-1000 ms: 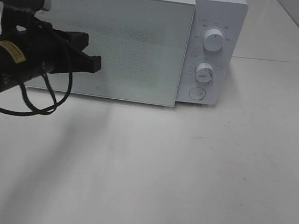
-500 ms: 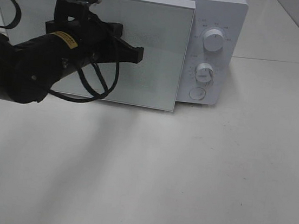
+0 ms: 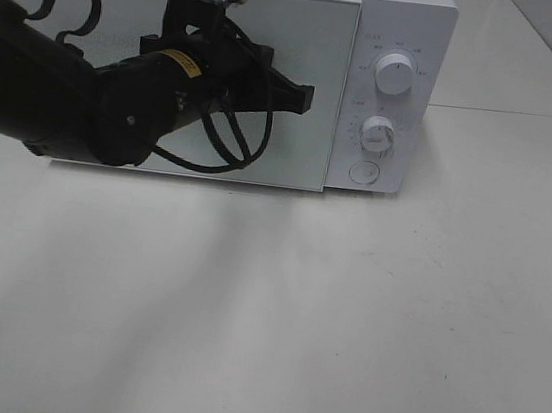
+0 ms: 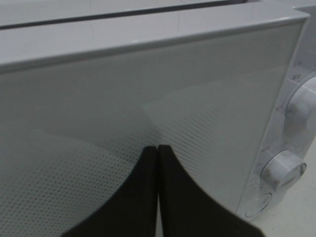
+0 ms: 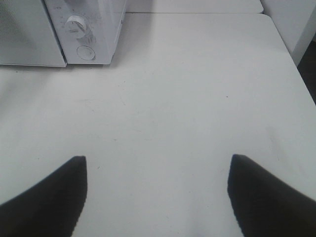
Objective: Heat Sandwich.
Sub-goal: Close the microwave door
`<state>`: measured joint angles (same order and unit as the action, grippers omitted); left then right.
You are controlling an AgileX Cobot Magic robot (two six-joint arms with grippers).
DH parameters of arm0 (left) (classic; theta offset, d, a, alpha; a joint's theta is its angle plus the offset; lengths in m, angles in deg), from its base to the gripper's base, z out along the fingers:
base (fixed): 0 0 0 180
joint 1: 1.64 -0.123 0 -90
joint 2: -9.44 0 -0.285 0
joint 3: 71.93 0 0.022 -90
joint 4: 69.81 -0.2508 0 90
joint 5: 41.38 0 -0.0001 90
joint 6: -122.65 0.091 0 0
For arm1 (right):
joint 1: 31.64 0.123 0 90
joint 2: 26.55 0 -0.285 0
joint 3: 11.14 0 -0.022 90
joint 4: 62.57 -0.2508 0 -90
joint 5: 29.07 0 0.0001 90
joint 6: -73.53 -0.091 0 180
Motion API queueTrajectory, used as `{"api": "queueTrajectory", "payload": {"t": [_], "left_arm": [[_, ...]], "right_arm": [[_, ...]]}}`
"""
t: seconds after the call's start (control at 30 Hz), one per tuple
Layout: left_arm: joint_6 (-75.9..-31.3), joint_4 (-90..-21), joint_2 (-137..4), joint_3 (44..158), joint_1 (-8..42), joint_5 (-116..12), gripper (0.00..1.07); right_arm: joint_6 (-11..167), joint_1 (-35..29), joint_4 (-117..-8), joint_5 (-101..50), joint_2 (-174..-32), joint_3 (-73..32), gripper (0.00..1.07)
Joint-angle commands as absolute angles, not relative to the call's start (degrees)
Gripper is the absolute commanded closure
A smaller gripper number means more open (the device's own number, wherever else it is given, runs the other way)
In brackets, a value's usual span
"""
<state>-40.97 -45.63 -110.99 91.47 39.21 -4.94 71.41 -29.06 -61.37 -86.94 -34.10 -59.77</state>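
The sandwich is out of view. A white microwave (image 3: 405, 21) stands at the back of the table, its frosted glass door (image 3: 313, 30) nearly flush with the body. My left gripper (image 3: 304, 97) is shut with nothing in it, and its tips are at the door's right part, close to the control panel. In the left wrist view the left gripper (image 4: 157, 148) points at the dotted door (image 4: 98, 89); contact cannot be judged. My right gripper (image 5: 157, 160) hangs open over bare table, away from the microwave (image 5: 106, 24).
The control panel carries an upper knob (image 3: 393, 75), a lower knob (image 3: 377, 133) and a round button (image 3: 362, 172). A white table (image 3: 342, 325) spreads in front of the microwave. Another white surface (image 3: 515, 65) lies behind on the right.
My left arm has swept to the right across the door, tips shut throughout. The door has swung in toward the microwave body. The right gripper's opening is unchanged.
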Motion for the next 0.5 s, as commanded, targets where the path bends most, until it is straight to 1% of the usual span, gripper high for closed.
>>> {"api": "queueTrajectory", "payload": {"t": [0.03,0.17,0.5], "left_arm": [[-39.59,-41.85,-113.05,96.45,38.35,-4.83,1.07],[-37.82,-41.91,-114.03,98.57,38.35,-6.38,1.07],[-37.76,-41.91,-112.99,98.63,38.69,-9.64,1.07]], "right_arm": [[71.35,-29.47,-61.48,-86.02,-32.56,-59.77,0.33],[71.29,-29.47,-61.48,-86.02,-32.56,-59.77,0.33],[71.29,-29.47,-61.48,-86.02,-32.56,-59.77,0.33]]}}
